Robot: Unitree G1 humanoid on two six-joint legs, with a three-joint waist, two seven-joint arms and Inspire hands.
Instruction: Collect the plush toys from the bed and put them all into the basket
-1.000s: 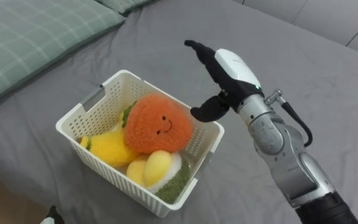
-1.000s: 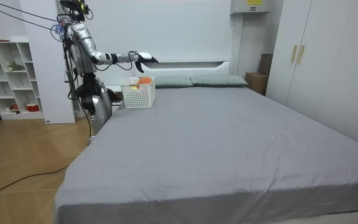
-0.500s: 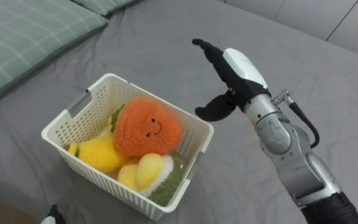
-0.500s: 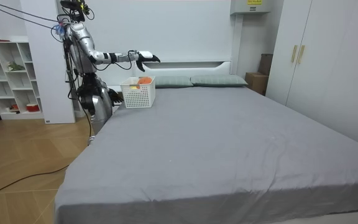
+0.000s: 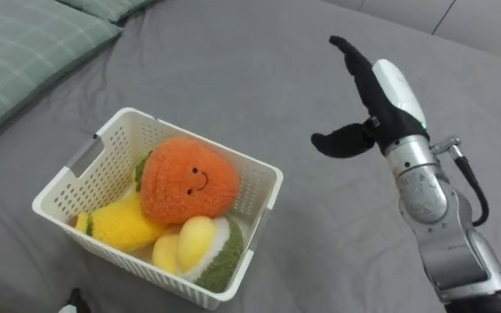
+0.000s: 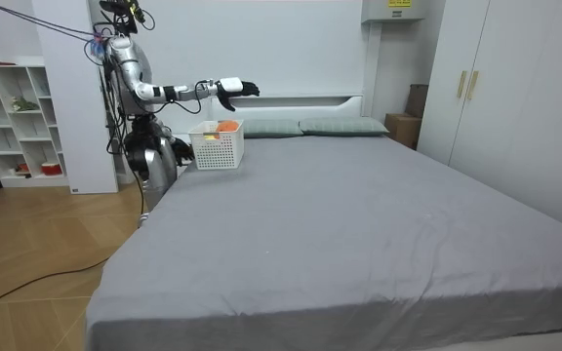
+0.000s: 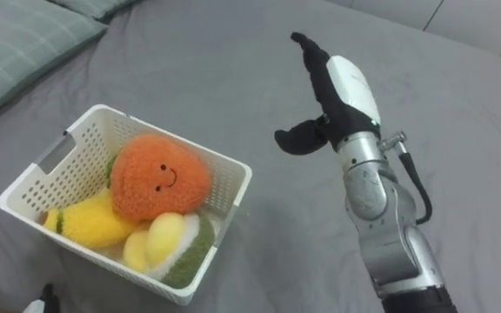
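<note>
White plastic lattice basket [image 5: 263, 206] sits on the bed [image 5: 233, 61], on smooth grey sheet. Toys are inside:
- round fuzzy orange plush [image 5: 188, 178] with stitched smile
- long yellow plush [image 5: 120, 228] below it
- yellow-and-green plush [image 5: 203, 248] at the front wall

Right robot hand [image 5: 388, 94] hovers right of the basket, released, fingers straight, thumb spread, nothing held. Dark tip of left robot hand [image 5: 74, 302] at lower edge; state can't be told. Green checked pillow [image 5: 24, 48] lies beyond the basket. Room view adds white shelving [image 6: 18, 117] behind the robot, standing at the bedside, and a wardrobe [image 6: 515, 88].
</note>
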